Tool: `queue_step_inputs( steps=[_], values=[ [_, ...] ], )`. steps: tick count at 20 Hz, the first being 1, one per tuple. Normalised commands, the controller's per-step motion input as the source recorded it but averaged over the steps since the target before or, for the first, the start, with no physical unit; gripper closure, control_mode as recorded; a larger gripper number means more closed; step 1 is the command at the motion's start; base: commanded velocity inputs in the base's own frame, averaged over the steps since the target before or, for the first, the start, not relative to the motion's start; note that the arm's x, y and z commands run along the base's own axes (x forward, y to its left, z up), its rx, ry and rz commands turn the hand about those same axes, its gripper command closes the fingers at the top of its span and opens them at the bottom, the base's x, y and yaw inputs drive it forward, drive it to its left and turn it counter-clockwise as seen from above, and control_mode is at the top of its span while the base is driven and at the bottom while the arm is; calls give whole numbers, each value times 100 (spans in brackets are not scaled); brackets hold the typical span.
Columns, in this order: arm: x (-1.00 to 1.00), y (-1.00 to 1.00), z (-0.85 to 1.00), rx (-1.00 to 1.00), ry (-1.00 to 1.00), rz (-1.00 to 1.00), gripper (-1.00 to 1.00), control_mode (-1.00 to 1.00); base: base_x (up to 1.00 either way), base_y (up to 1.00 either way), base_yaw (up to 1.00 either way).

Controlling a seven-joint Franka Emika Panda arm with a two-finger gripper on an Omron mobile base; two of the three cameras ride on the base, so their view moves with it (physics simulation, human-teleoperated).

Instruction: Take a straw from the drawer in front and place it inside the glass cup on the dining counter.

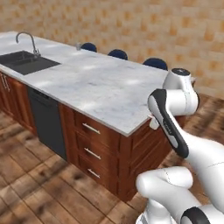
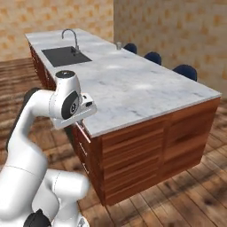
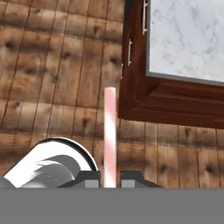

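Note:
In the hand view a thin pink and white straw (image 3: 110,131) stands up from between my gripper (image 3: 109,179) fingertips, which are shut on it. It hangs over the wooden floor, just off a corner of the dining counter (image 3: 188,35). In the base views my hand (image 2: 84,108) sits beside the near edge of the marble dining counter (image 1: 100,83) (image 2: 133,84). The small glass cup (image 1: 78,45) (image 2: 118,45) stands at the counter's far edge. Drawer fronts (image 1: 92,129) under the counter are shut; I cannot tell which is the task's drawer.
A black sink (image 1: 26,61) (image 2: 66,55) with a chrome tap (image 1: 28,41) (image 2: 71,35) lies at the counter's left end. Blue stools (image 1: 118,54) (image 2: 153,56) line the far side. A black dishwasher panel (image 1: 46,122) sits below. Wooden floor surrounds the counter.

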Motion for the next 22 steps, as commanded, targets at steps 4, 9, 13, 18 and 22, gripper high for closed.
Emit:
queue_step_inputs(
  steps=[4,9,13,18,22],
  values=[
    [0,0,0,0,0,0,100,100,3,-100,-20],
    [0,0,0,0,0,0,100,100,40,-100,-3],
    [0,0,0,0,0,0,100,100,63,-100,0],
    [0,0,0,0,0,0,100,100,71,-100,0],
    [0,0,0,0,0,0,100,100,73,-100,0]
  ],
)
